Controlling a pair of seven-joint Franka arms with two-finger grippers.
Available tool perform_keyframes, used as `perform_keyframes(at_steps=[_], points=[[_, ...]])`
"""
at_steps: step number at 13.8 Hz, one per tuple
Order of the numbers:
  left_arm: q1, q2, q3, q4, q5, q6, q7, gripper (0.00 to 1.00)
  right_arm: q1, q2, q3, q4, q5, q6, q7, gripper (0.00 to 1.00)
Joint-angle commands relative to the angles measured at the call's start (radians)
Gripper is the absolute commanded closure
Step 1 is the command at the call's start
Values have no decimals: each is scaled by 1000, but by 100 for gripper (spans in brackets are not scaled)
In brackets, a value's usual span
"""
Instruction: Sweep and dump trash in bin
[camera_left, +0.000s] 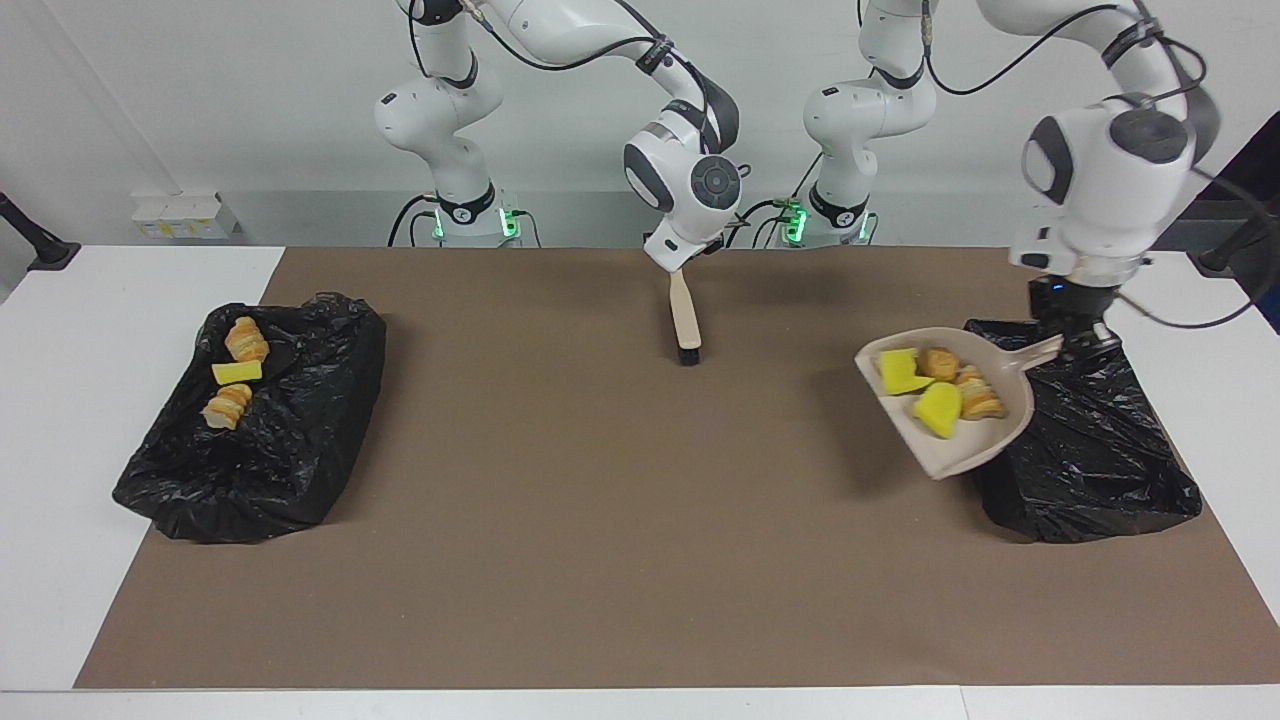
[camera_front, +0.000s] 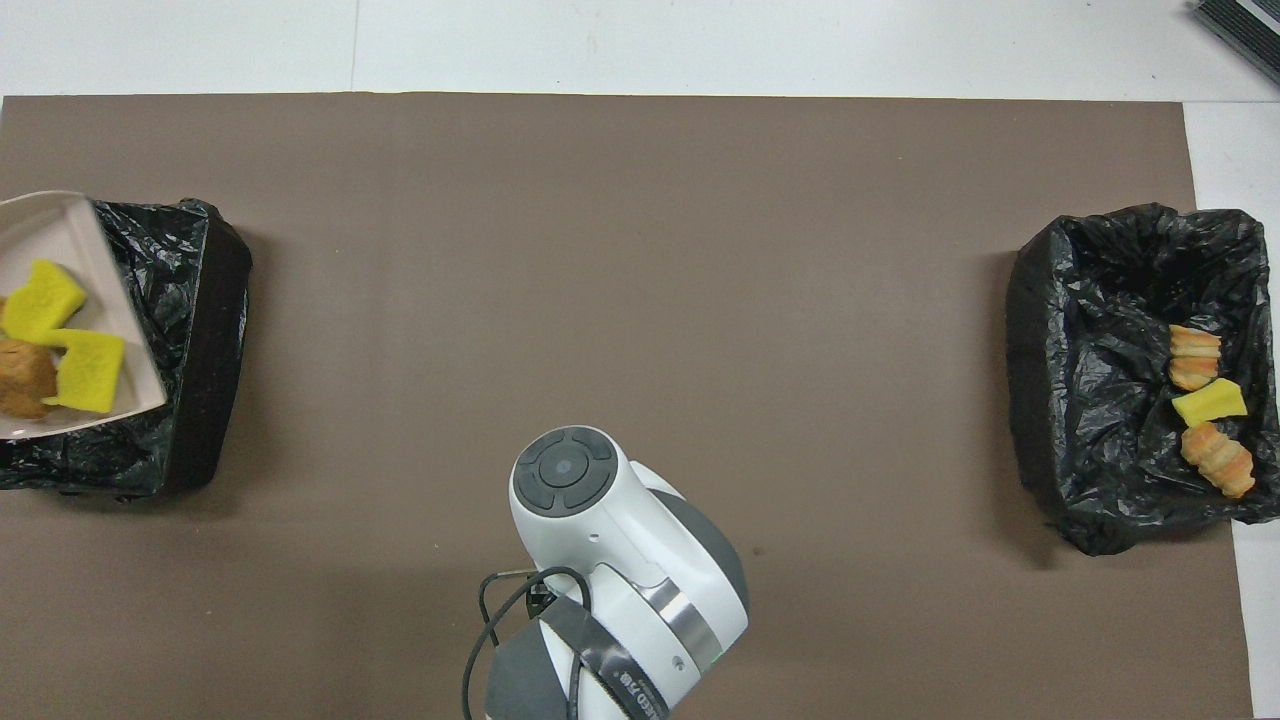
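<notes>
My left gripper (camera_left: 1075, 345) is shut on the handle of the beige dustpan (camera_left: 935, 445). It holds the pan up in the air, tilted, at the rim of the black-bagged bin (camera_left: 1090, 460) at the left arm's end. In the pan lies trash: yellow sponge pieces (camera_left: 937, 408) and golden bread pieces (camera_left: 978, 395). The overhead view shows the dustpan (camera_front: 90, 250) over that bin (camera_front: 190, 330). The beige brush (camera_left: 685, 310) lies on the mat, with its handle top at my right gripper (camera_left: 678, 272). My right arm's wrist (camera_front: 565, 475) hides the brush from above.
A second black-bagged bin (camera_left: 290, 440) at the right arm's end holds two pastry pieces (camera_front: 1217, 460) and a yellow sponge piece (camera_front: 1208, 403). A brown mat (camera_left: 560, 520) covers the table between the bins.
</notes>
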Motion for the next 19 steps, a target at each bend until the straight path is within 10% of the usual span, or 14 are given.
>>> perform_keyframes(at_steps=[1, 8, 12, 19], points=[[53, 29, -9, 46, 19, 27, 18, 100, -96, -29, 1, 75, -27, -57, -64, 0], [-33, 89, -8, 69, 487, 65, -220, 100, -346, -103, -18, 215, -127, -180, -327, 0], [-90, 70, -8, 43, 645, -71, -378, 100, -538, -123, -31, 228, -199, -170, -652, 0], [-248, 66, -11, 68, 921, -393, -510, 100, -706, -130, -56, 315, -274, -168, -701, 0]])
